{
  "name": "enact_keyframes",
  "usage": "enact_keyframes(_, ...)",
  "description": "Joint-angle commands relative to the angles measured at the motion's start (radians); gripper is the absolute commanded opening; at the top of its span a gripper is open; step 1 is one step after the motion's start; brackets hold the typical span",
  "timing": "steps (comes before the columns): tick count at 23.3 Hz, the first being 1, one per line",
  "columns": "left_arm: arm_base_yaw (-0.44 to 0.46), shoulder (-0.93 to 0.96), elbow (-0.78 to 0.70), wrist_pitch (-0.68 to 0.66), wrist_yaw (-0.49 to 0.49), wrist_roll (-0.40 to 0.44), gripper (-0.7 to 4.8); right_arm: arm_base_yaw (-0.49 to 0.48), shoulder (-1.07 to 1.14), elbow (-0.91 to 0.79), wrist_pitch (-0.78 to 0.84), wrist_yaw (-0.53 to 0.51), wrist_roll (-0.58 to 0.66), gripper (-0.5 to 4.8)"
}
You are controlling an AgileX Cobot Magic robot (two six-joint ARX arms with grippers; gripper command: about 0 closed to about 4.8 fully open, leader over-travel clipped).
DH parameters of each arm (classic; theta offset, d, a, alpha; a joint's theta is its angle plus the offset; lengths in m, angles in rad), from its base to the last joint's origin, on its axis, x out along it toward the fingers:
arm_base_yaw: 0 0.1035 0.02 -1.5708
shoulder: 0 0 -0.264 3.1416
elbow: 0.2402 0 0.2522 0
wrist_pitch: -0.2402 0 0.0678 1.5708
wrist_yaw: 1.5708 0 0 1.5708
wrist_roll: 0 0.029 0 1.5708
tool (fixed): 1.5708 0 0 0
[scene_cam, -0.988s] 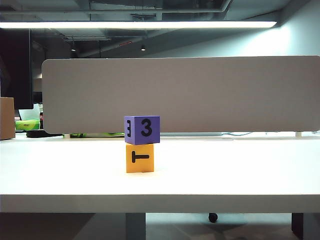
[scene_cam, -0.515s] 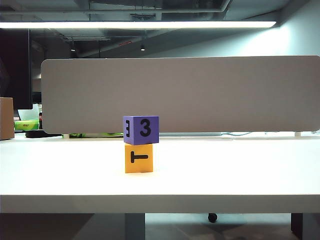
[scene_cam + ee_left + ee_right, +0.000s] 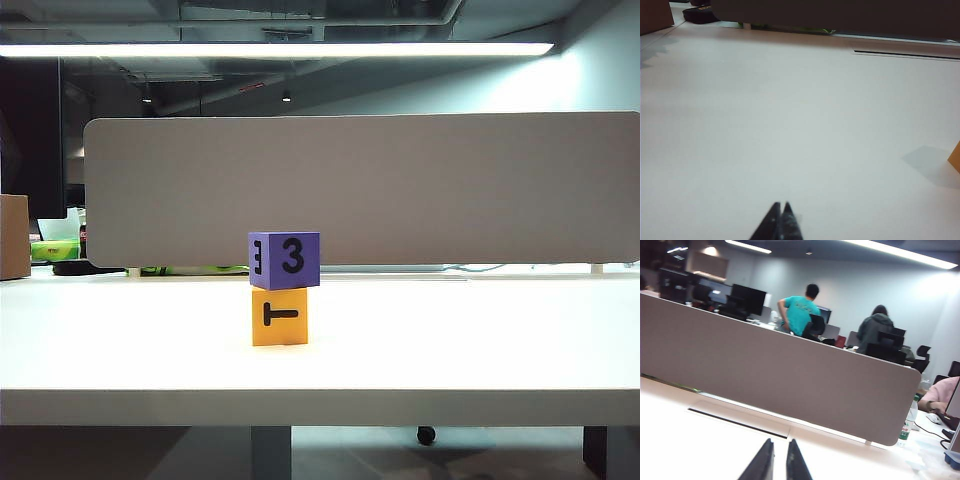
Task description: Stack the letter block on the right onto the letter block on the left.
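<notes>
Stack: purple block point(image 3: 284, 260) sits on orange block point(image 3: 279, 317), mid worktop point(image 3: 480, 350).
My left hand point(image 3: 780, 209): closed, empty, low over worktop.
My right hand point(image 3: 779, 446): nearly closed, empty, raised.

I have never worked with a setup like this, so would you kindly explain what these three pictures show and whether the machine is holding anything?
This is a robot with two arms, each ending in a two-finger tool. One picture comes from a fixed camera facing the white table; the other two come from cameras mounted on each arm's wrist.

In the fixed view, a purple block marked 3 sits on top of an orange block marked T, in front of a grey divider panel. Neither arm appears in that view.

The left wrist camera looks down along the bare tabletop; the left tool shows as two dark tips pressed together, holding nothing. A sliver of orange at the picture's edge is probably the lower block.

The right wrist camera points over the divider at the office beyond. The right tool is nearly closed, with only a thin gap, and empty.
</notes>
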Motion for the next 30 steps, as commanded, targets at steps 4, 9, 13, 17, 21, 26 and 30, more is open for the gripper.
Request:
enact_keyframes(4,-0.002,0.002,0.005,0.008,0.003,0.004,-0.05,-0.016,-0.067,-0.437,0.272,0.047,0.115,0.53)
enact_keyframes(9,-0.002,0.0,0.005,0.008,0.007,0.004,-0.05,-0.034,-0.067,-0.555,0.28,0.117,0.202,0.53)
enact_keyframes(13,-0.002,0.0,0.005,0.008,0.007,0.003,-0.05,-0.034,-0.067,-0.629,0.279,0.103,0.205,0.53)
enact_keyframes(17,-0.002,0.0,0.005,0.008,0.007,0.003,-0.05,-0.034,-0.067,-0.665,0.249,0.103,0.205,0.53)
enact_keyframes(21,-0.002,0.0,0.005,0.008,0.007,0.004,-0.05,-0.034,-0.066,-0.665,0.23,0.106,0.205,0.53)
enact_keyframes(26,-0.002,0.0,0.005,0.008,0.007,0.003,-0.05,-0.034,-0.066,-0.665,0.23,0.106,0.205,0.53)
enact_keyframes(30,-0.002,0.0,0.005,0.008,0.007,0.003,-0.05,-0.033,-0.066,-0.665,0.23,0.106,0.205,0.53)
